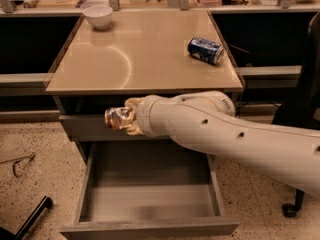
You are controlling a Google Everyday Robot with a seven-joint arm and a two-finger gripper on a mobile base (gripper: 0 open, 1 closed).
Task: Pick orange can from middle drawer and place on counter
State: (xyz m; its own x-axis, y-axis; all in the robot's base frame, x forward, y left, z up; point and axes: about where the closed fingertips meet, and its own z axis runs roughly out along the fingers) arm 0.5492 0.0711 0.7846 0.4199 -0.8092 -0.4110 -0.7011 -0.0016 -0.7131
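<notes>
1 camera view: the gripper [128, 120], on the pale arm [225, 134] entering from the right, is clamped on the orange can [116, 118], held above the open middle drawer [150, 204], just below the counter [145, 64] edge; a blue can [205, 50] and a bowl [98, 16] rest on the counter.

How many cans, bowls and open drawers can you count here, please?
Cans: 2, the orange can held in the gripper above the middle drawer, and the blue can lying on the counter.
Bowls: 1, the white bowl on the counter.
Open drawers: 1, the middle drawer.
Total: 4.
</notes>
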